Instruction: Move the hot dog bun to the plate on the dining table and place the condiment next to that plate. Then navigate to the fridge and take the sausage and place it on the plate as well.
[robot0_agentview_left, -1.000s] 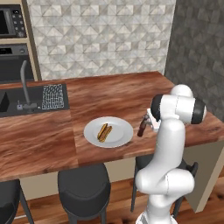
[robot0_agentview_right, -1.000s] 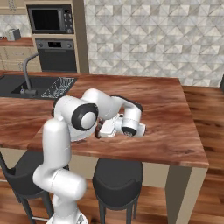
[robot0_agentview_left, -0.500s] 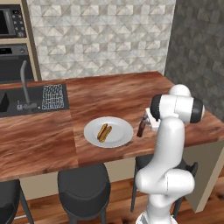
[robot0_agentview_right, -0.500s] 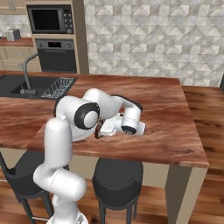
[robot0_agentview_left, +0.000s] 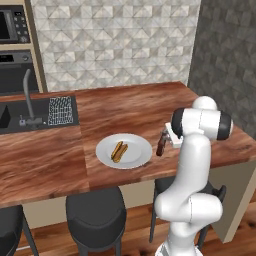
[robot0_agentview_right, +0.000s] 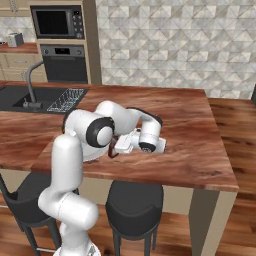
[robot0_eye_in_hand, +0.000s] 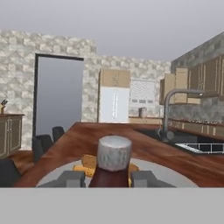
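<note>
Condiment was seen upright on dining table, at 3 o'clock just beside plate. Gripper was narrowly closed around it, grip slightly eased since earlier; release judged beginning. Hot dog bun was on plate.

Even, bright, rendered light with no single visible source; the dining table carries a soft pale sheen on the wood around the plate, no hard glare; shadows there are faint; under the table's edge the black stools sit in deeper shade; all views are soft and low in detail; the bottle cap close to the hand camera looks blurred.
</note>
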